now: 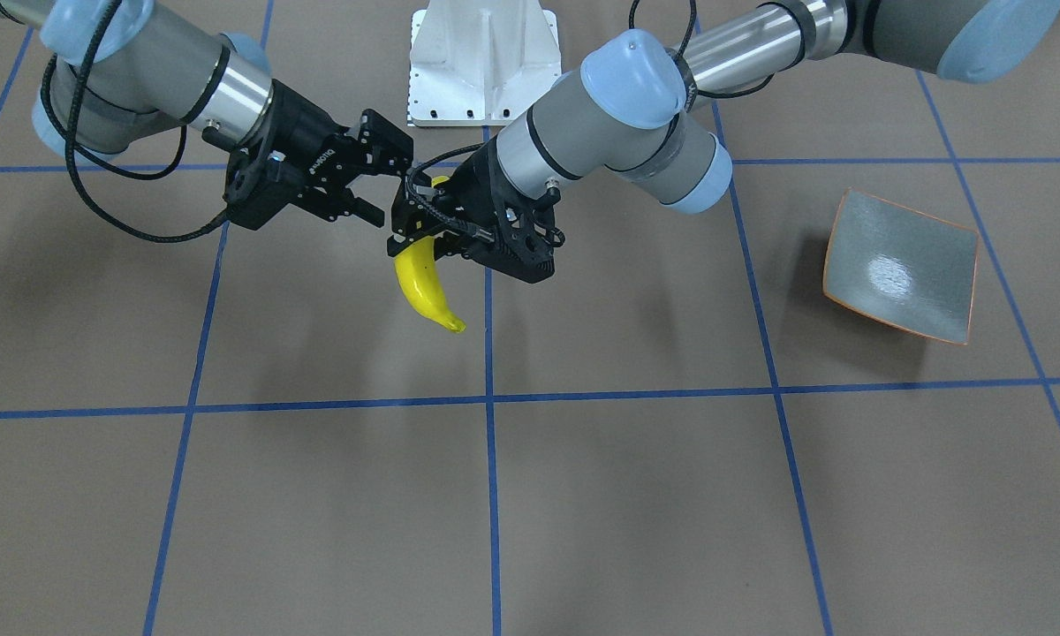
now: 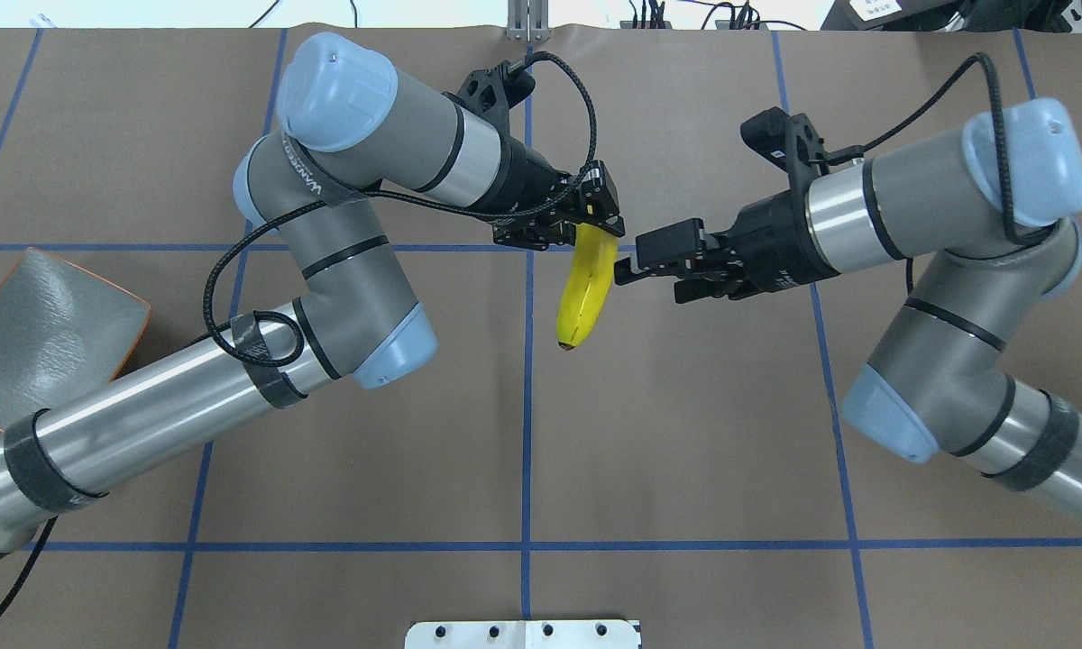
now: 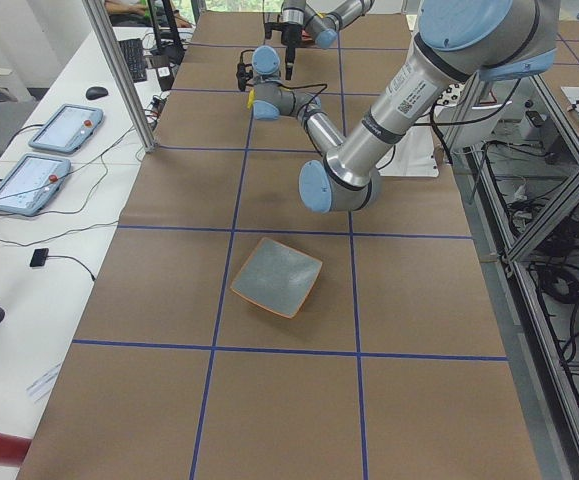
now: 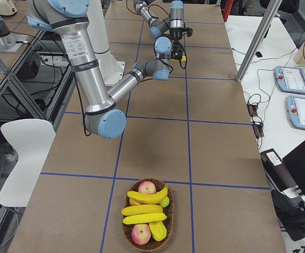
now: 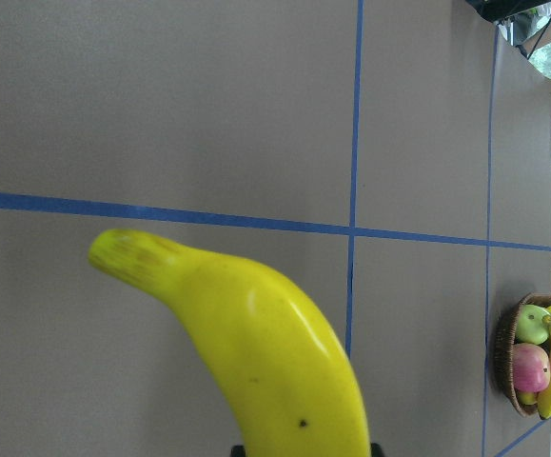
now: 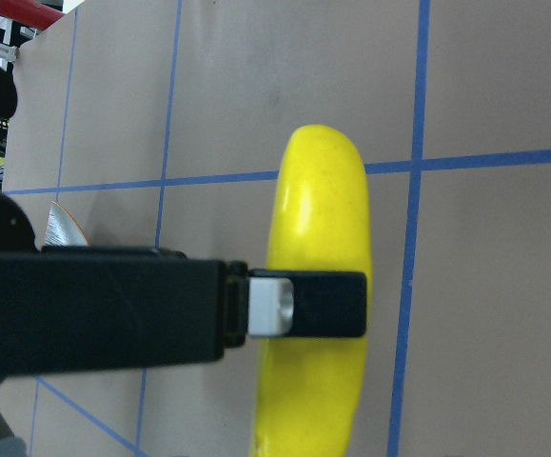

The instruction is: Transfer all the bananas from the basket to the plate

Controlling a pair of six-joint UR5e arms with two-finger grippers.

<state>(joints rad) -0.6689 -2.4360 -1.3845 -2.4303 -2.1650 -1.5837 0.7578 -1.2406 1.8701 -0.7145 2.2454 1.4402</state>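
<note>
My left gripper (image 2: 595, 225) is shut on the upper end of a bright yellow banana (image 2: 586, 288) and holds it above the middle of the table. The banana hangs down from the gripper (image 1: 424, 228) in the front view (image 1: 424, 287). My right gripper (image 2: 636, 266) is open right beside the banana, and no contact shows. The right wrist view shows a left finger (image 6: 304, 305) across the banana (image 6: 318, 209). The grey plate (image 2: 45, 333) with an orange rim sits bare at the table's left end. More bananas (image 4: 144, 211) lie in the wicker basket (image 4: 125, 224) at the right end.
Apples (image 4: 147, 187) share the basket with the bananas. The basket also shows far off in the left wrist view (image 5: 500, 347). The white robot base (image 1: 483, 62) stands at the table's near edge. Blue tape lines cross the brown table top.
</note>
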